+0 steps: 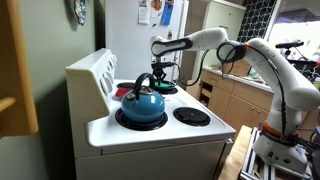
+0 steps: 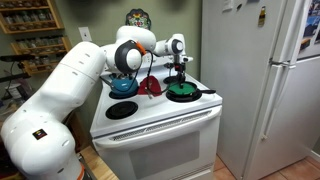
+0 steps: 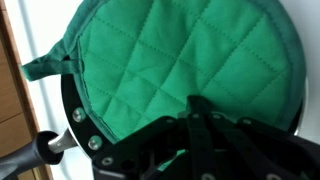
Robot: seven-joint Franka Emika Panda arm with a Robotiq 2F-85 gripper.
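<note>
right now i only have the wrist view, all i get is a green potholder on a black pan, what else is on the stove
observer: A blue kettle sits on another burner of the stove, apart from the pan.
operator: anything between kettle and pan
observer: Yes, a red thing shows between them in an exterior view; it is too small to say what it is.
operator: and beside the stove
observer: A tall white fridge stands close by, on the side toward which the pan's handle points.
</note>
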